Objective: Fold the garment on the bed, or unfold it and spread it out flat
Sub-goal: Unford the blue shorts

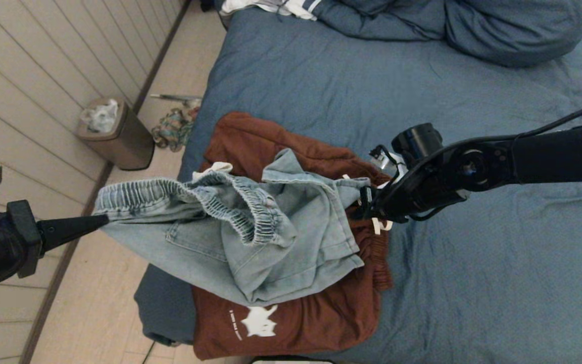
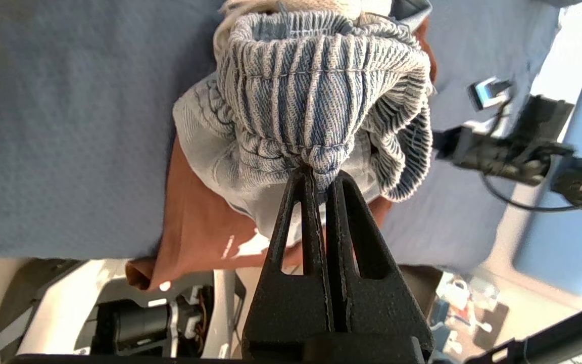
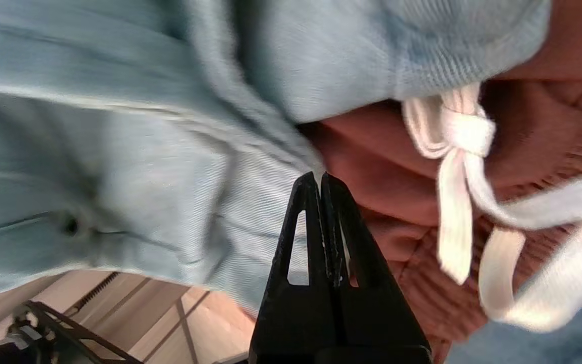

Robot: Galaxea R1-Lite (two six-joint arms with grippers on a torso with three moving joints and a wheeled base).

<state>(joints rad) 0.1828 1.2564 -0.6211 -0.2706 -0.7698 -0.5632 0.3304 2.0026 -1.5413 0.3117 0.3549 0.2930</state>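
Risk: denim shorts (image 1: 250,237) stretched between both arms over rust garment (image 1: 291,313) near bed (image 1: 473,253) edge; uneven pull likely slips thin pinch, dropping fabric toward floor, or drags rust garment along.

Left gripper (image 2: 320,178) clenched on elastic waistband (image 2: 316,86), out past bed side. Right gripper (image 3: 320,176) clamped on opposite denim edge, beside white drawstring (image 3: 455,167).
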